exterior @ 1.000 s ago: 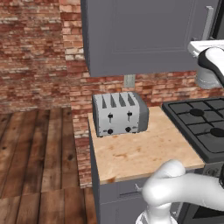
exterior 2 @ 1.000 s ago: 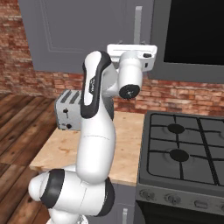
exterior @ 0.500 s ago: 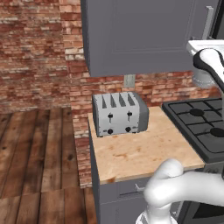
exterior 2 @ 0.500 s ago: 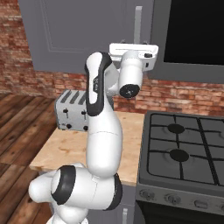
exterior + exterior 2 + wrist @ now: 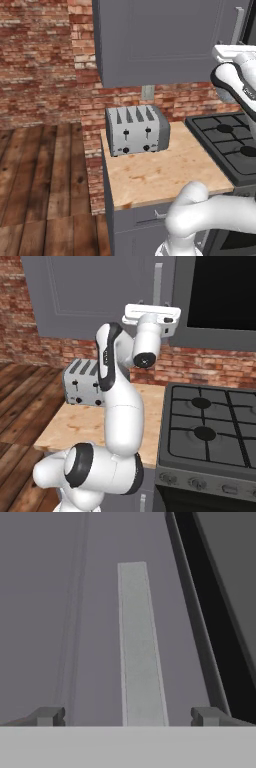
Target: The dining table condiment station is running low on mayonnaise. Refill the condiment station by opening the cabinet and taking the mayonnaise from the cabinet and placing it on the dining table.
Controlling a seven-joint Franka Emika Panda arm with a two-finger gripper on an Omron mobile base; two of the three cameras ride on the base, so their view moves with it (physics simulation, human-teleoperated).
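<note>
The cabinet [image 5: 165,40] is a dark grey upper wall unit with its door closed. Its long vertical silver handle [image 5: 137,642] runs straight ahead in the hand view, centred between my fingertips. My gripper [image 5: 128,717] is open, one fingertip [image 5: 47,716] on each side of the handle, touching nothing. From the right base view, my hand [image 5: 151,313] is raised against the lower end of the handle [image 5: 158,281]. The same hand [image 5: 235,52] sits just below the handle [image 5: 239,25] in the left base view. The mayonnaise is hidden and the dining table is out of view.
A silver toaster [image 5: 137,131] stands at the back of a small wooden counter [image 5: 165,175]. A black gas stove [image 5: 210,431] adjoins it on the right, under a dark panel [image 5: 220,291]. Red brick wall runs behind, with wood floor to the left.
My hand has edged slightly up and closer to the cabinet door, and the elbow has shifted. The jaws have stayed open and the door remains closed.
</note>
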